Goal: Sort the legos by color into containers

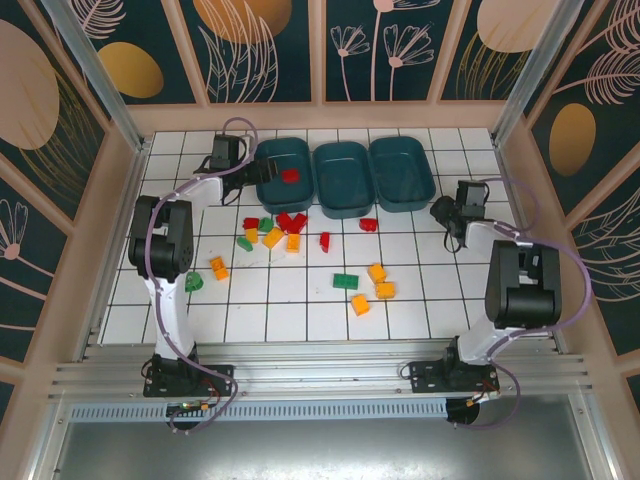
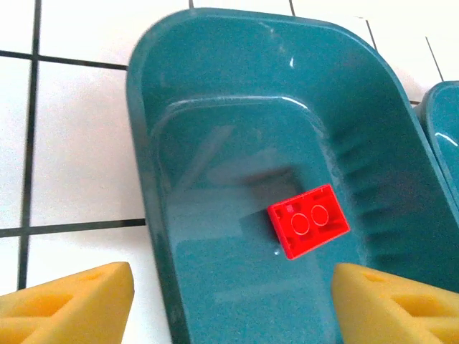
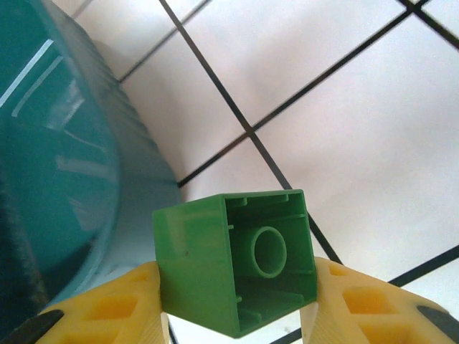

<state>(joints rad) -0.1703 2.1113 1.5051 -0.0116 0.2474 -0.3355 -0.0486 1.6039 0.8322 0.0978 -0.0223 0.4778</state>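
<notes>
My left gripper [image 2: 233, 290] hangs over the left tub [image 2: 154, 186] with its yellow fingers [image 2: 72, 304] spread wide and nothing between them. A red brick [image 2: 308, 220] lies flat on the floor of that tub, studs down, at about 1 o'clock from the gap between my fingers. Seen from above, this gripper [image 1: 252, 168] sits at the tub's 9 o'clock rim, and the red brick rests near the tub's middle.

My right gripper [image 3: 233, 272] is clamped on a green brick [image 3: 237, 258], one finger pressed to each side, the brick's hollow underside turned to the wrist camera. The wall of the right tub [image 3: 50, 179] stands at the brick's 9 o'clock, close by; I cannot tell whether they touch. From above, this gripper [image 1: 450, 213] is at about 4 o'clock of the right tub, just off its corner, over the tiled table [image 1: 430, 300].

The middle tub [image 1: 343, 180] sits edge to edge between the other two. A cluster of loose bricks [image 1: 285, 228] in red, green and orange lies on the tiles at 6 o'clock of the left tub. Another green one [image 1: 345, 281] lies nearer my bases, with three orange ones from its 2 to 5 o'clock.
</notes>
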